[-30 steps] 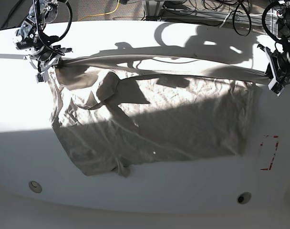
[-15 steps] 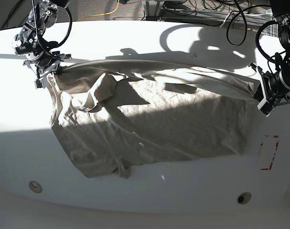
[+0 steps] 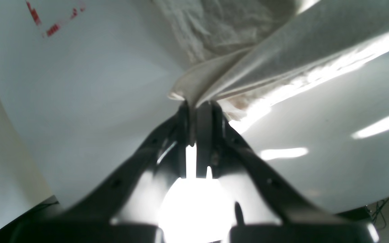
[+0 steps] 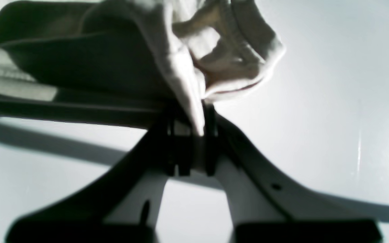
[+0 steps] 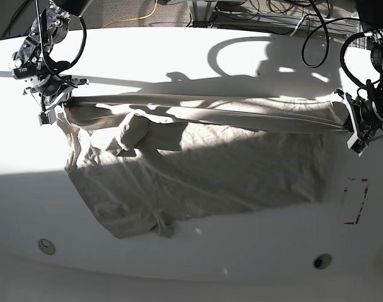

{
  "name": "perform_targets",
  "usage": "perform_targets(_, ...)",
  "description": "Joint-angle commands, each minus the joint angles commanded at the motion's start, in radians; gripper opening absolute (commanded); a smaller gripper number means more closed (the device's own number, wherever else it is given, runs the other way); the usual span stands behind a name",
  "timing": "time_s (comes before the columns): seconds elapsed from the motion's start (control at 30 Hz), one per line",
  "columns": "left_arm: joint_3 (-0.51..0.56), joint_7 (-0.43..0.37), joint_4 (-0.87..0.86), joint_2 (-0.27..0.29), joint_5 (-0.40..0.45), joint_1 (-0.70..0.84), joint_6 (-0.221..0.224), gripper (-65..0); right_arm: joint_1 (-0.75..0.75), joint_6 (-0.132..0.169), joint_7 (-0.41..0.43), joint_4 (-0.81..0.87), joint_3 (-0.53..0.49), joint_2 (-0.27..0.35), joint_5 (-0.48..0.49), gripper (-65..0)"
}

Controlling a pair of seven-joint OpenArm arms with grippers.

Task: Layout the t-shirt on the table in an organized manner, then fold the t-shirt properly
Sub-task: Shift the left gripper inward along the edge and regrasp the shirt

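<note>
The beige t-shirt lies wrinkled across the white table, with its far edge lifted and pulled taut between both arms. At the base view's right, my left gripper is shut on the hem corner; the left wrist view shows the cloth pinched at the left gripper. At the base view's left, my right gripper is shut on the shoulder end, and the right wrist view shows bunched fabric caught in the right gripper. One sleeve is folded over the shirt body.
A red dashed rectangle mark sits on the table just right of the shirt. Two small round holes lie near the front edge. Cables and equipment crowd the floor beyond the far edge.
The lifted far edge has been stretched straight and tight. My right gripper has shifted outward to the left and my left gripper outward to the right, both still holding the cloth.
</note>
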Motion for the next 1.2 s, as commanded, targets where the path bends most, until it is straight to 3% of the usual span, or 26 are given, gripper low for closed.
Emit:
perform_targets(0.47,0.117,-0.006,-0.143,0.003,0.0,-0.12,0.0,-64.4,0.041,0.0,0.0,-0.074,-0.014,0.037,-0.002,-61.4)
perform_targets(0.77,0.21,-0.1,-0.249,0.011,-0.002,-0.167,0.0,-63.3,0.069,0.0,0.002,-0.121,-0.026,0.043,-0.002,-60.6)
perform_targets(0.83,0.21,-0.1,-0.269,0.011,-0.002,-0.167,0.0,-57.8,0.072,0.0,0.002,-0.127,-0.023,0.044,-0.002,-56.6)
perform_targets(0.93,0.212,-0.103,-0.285,0.011,-0.002,-0.169,0.0,-43.8,0.072,0.0,0.003,-0.124,-0.02,0.044,-0.002,-45.7)
perform_targets(0.97,0.212,-0.104,-0.287,0.009,-0.002,-0.169,0.0,-35.4,0.072,0.0,0.003,-0.12,-0.02,0.044,-0.002,-37.6)
perform_targets(1.07,0.21,-0.114,-0.284,0.009,0.018,-0.169,0.0,-21.5,0.072,0.0,0.003,-0.106,-0.018,0.044,-0.002,-20.5)
perform_targets(1.2,0.21,-0.115,-0.287,0.009,0.064,-0.173,0.0,-20.7,0.066,0.0,0.003,-0.066,-0.018,0.044,-0.002,-8.1)
